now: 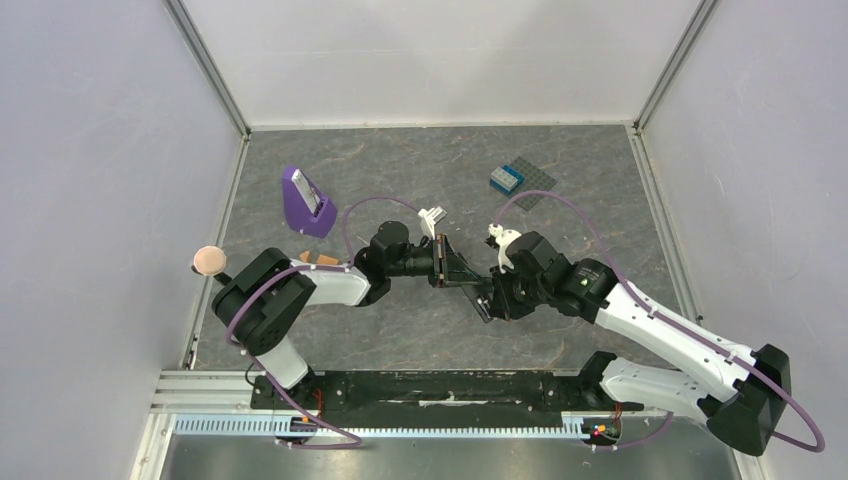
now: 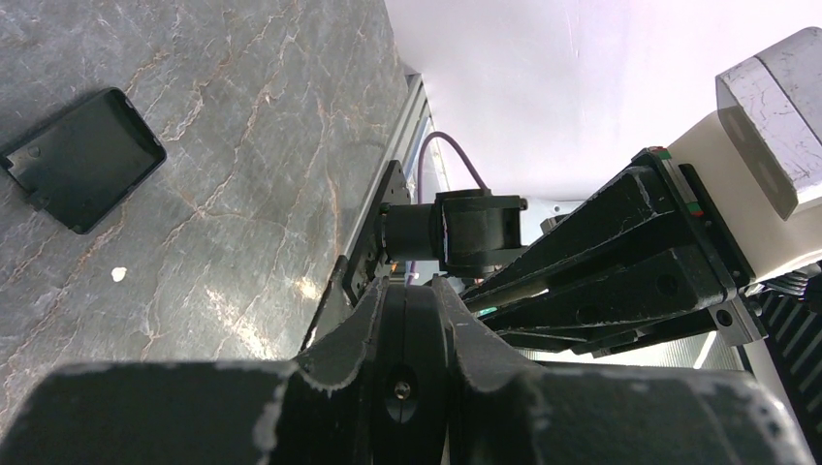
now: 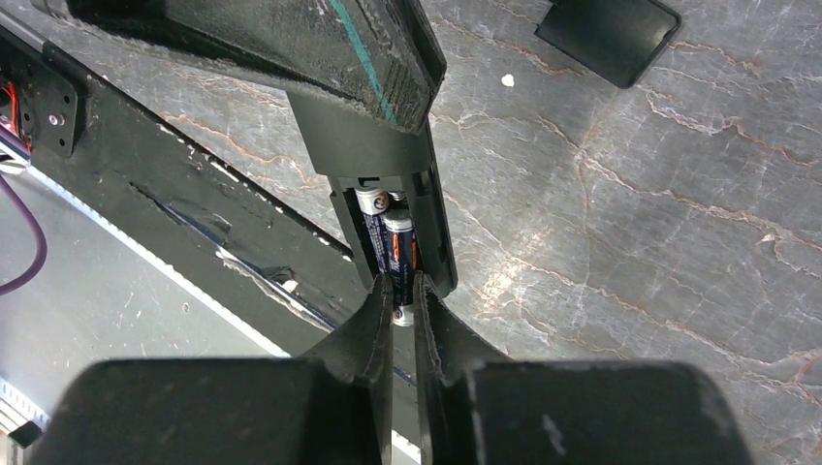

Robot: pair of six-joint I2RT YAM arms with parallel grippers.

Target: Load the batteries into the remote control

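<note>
Got one remote control (image 3: 373,150) held up between the arms, clamped in left gripper (image 2: 407,300), open end aimed at right gripper (image 3: 395,291). Counting two batteries (image 3: 397,247) lengthwise inside, nearer one at the tips of the narrow right fingers.

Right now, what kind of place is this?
Probably a robotics lab test cell: white walls box in a marbled table, and the left arm and right arm are bolted to a rail at its near edge.
</note>
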